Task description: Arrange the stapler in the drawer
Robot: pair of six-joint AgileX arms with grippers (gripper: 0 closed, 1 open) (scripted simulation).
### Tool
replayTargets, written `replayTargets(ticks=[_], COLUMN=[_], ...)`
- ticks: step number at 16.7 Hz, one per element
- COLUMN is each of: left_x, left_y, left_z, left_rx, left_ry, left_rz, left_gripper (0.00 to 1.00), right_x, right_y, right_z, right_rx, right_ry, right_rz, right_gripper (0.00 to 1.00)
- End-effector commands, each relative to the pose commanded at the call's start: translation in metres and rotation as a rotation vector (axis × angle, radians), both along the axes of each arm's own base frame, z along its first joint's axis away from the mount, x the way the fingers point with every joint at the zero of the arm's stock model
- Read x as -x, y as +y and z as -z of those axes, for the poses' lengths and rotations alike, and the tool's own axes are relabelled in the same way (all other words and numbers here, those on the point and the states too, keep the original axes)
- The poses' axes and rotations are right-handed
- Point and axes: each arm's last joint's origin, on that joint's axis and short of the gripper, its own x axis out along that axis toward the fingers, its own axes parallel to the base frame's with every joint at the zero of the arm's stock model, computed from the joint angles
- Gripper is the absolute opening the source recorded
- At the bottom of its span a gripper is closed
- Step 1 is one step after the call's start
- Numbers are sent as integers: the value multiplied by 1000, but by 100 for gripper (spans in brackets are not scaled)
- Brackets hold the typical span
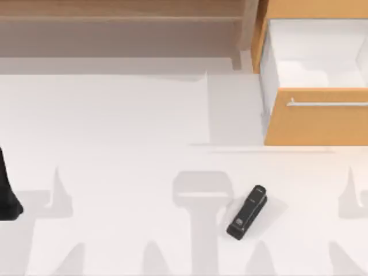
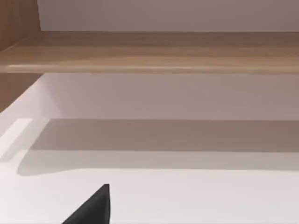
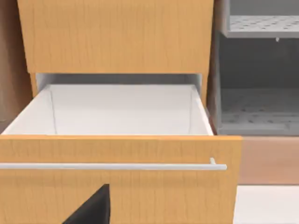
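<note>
Nearest the top camera, on the near part of the white counter (image 1: pixel 115 115), lies the stapler (image 1: pixel 248 211), right of centre and flat on its side. Its long axis runs diagonally, one end toward the near left and the other toward the far right, roughly pointing at the drawer (image 1: pixel 316 123). That drawer stands pulled open at the far right, white interior bare, its silver bar handle (image 1: pixel 328 104) facing the counter; the right wrist view looks straight at the orange-tan front and into the open box. A long wooden shelf (image 1: pixel 115 11) spans the far left.

Nothing touches the stapler. The left arm (image 1: pixel 7 192) sits at the left edge of the counter, well apart from it. In each wrist view a dark finger tip shows, left gripper (image 2: pixel 93 207) and right gripper (image 3: pixel 93 205), but whether either pair of fingers is spread or pressed together cannot be told. Judging by the drawer facing the right wrist camera, the right arm looks better placed for stapler and drawer alike.
</note>
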Motion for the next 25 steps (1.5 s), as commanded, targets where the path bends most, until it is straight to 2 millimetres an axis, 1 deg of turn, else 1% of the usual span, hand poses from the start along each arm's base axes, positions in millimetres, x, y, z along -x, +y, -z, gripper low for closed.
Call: replayTargets(ticks=[3,6,9,12,15,18,21,23,25], left_x=[0,0,0,0,0,0,0,0,0], left_y=[0,0,0,0,0,0,0,0,0], left_z=[0,0,0,0,0,0,0,0,0], left_rx=[0,0,0,0,0,0,0,0,0], left_ry=[0,0,0,0,0,0,0,0,0], left_rz=[0,0,0,0,0,0,0,0,0], left_gripper=[100,100,100,100,100,100,100,100,100], right_x=[0,-2,-11,-33,-69,-108,-139,-153,-161], right_y=[1,5,15,32,60,100,146,174,199], right_z=[-2,-17,-41,-66,-80,-77,-60,-44,-29], right_rx=[-9,-88,-219,-359,-472,-534,-546,-535,-518], right_ry=[7,81,242,484,768,1044,1265,1371,1443], right_rz=[-5,-44,-96,-121,-87,13,159,261,354], right_gripper=[100,100,100,100,100,100,100,100,100])
